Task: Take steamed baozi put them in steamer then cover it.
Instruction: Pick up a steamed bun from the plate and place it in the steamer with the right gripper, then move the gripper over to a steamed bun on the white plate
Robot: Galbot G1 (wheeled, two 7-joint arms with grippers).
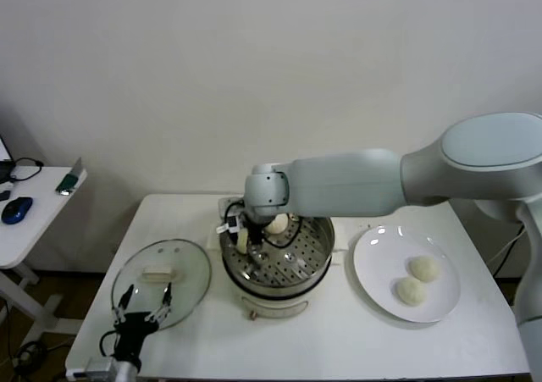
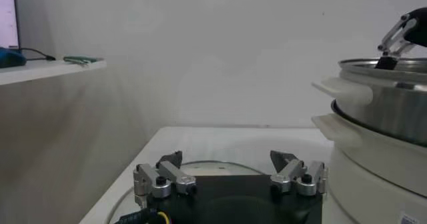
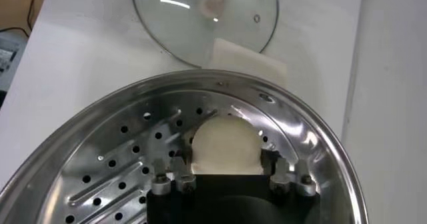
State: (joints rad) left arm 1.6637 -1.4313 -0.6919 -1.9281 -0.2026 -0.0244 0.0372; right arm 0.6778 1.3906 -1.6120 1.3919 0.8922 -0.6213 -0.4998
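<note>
Right gripper (image 1: 254, 232) sits inside the steamer (image 1: 315, 263) at its 10 o'clock wall, fingers parted around one steamed baozi (image 3: 225, 145); whether they still grip it cannot be told. Two baozi (image 1: 417, 279) lie on the plate (image 1: 377, 268). Left gripper (image 1: 144, 307) hovers wide open, holding nothing, over the glass lid (image 1: 190, 268) on the worktop (image 1: 339, 340).

My right arm (image 1: 356, 183) is smooth pale grey-green shells joined by rounded caps, black cable looping at its wrist. Both grippers carry black bodies with silvery finger links and dark screws: the left gripper (image 2: 230, 172), the right gripper (image 3: 230, 179).
</note>
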